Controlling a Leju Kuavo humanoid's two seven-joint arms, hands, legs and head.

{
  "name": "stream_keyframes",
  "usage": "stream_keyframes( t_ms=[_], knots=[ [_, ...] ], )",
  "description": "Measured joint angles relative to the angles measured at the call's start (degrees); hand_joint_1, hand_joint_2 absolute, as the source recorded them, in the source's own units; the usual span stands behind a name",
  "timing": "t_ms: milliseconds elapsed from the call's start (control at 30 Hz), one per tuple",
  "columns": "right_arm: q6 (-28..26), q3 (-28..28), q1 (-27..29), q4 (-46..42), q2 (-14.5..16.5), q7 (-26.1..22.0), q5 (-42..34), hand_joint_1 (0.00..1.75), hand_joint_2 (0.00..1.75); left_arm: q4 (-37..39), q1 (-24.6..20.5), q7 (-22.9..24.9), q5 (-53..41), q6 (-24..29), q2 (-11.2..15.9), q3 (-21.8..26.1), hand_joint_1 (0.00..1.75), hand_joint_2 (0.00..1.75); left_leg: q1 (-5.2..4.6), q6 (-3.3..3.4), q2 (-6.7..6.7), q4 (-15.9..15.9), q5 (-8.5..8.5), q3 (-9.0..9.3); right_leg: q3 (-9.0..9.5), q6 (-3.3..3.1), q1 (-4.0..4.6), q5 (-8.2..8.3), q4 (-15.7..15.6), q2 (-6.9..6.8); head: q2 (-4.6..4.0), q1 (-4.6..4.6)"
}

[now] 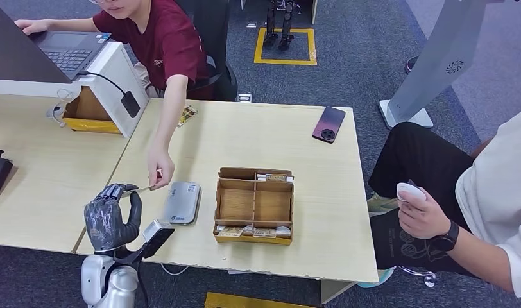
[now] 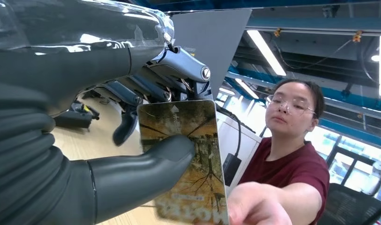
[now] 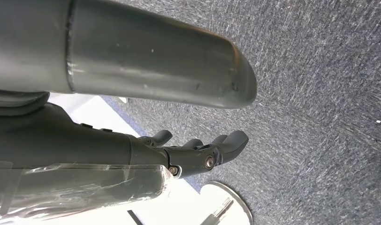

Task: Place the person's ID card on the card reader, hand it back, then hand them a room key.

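Card handover, lower left of the head view.
My left hand (image 1: pixel 111 217) pinches the card (image 2: pixel 186 157) between thumb and fingers; the person's hand (image 1: pixel 160 171) seems to touch it, beside the card reader (image 1: pixel 182 202). Right hand (image 3: pixel 198 152) hangs with fingers apart, holding nothing.

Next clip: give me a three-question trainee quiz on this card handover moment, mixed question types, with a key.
1. True or false: the left hand pinches the card under its thumb.
2. What lies nearest the card reader? A) phone B) wooden organizer C) laptop
3. Fill in: the person's hand reaches toward the ____.

Key: 1 true; 2 B; 3 card
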Motion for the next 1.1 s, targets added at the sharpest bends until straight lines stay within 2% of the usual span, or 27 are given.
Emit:
stream_keyframes(
  t_ms=[200,367,433,600,700,933,1100],
  knots=[
    [-0.03,0.00,-0.01,0.00,0.00,0.00,0.00,0.00,0.00,-0.13,0.18,0.01,1.73,0.00,0.20,-0.10,1.75,1.75,0.00,0.00,-0.01,0.00,0.00,0.00,0.00,0.00,0.00,0.00,0.00,-0.01,0.00,0.00],
    [-0.20,0.00,-0.02,0.00,0.00,0.19,-0.05,0.00,0.00,2.09,-0.30,1.37,10.90,-1.28,0.67,-1.72,1.75,1.75,-0.01,0.00,-0.02,0.00,0.00,0.02,-0.01,0.00,0.00,0.00,-0.01,-0.02,0.00,0.00],
    [-0.38,-0.01,-0.01,0.00,0.00,0.45,-0.11,0.00,0.00,5.74,-1.37,5.68,19.50,-6.91,1.76,-3.99,1.75,1.75,-0.01,0.00,-0.02,0.01,0.01,0.02,0.00,0.00,0.00,0.00,-0.01,-0.02,0.00,-0.01],
    [-1.18,-0.17,0.10,0.00,0.00,1.06,-0.15,0.00,0.00,13.34,-4.57,16.36,38.24,-25.56,4.93,-10.00,1.75,1.75,0.00,0.00,0.01,0.00,0.07,0.02,0.00,-0.03,0.00,0.04,0.00,0.00,0.00,0.00],
    [-1.36,-0.17,0.18,0.00,0.00,1.35,-0.11,0.00,0.00,17.17,-6.67,20.59,43.80,-31.05,6.64,-11.73,1.75,1.75,0.00,-0.01,0.04,0.00,0.08,0.03,-0.01,-0.05,0.00,0.05,0.01,0.03,0.00,0.00],
    [-1.41,-0.17,0.30,0.00,0.00,1.51,-0.09,0.00,0.00,21.75,-9.21,22.85,45.33,-31.94,9.10,-13.59,1.75,1.75,0.00,-0.01,0.01,0.00,0.07,0.01,-0.02,-0.05,0.00,0.04,0.01,0.00,0.00,0.00],
    [-1.51,-0.19,0.30,0.00,0.00,2.10,0.00,0.00,0.00,26.01,-11.48,25.74,46.60,-28.92,10.00,-14.64,1.75,1.75,0.00,0.00,0.00,0.00,0.08,0.01,-0.01,-0.05,0.00,0.05,0.01,0.00,0.00,0.01]
  ],
)
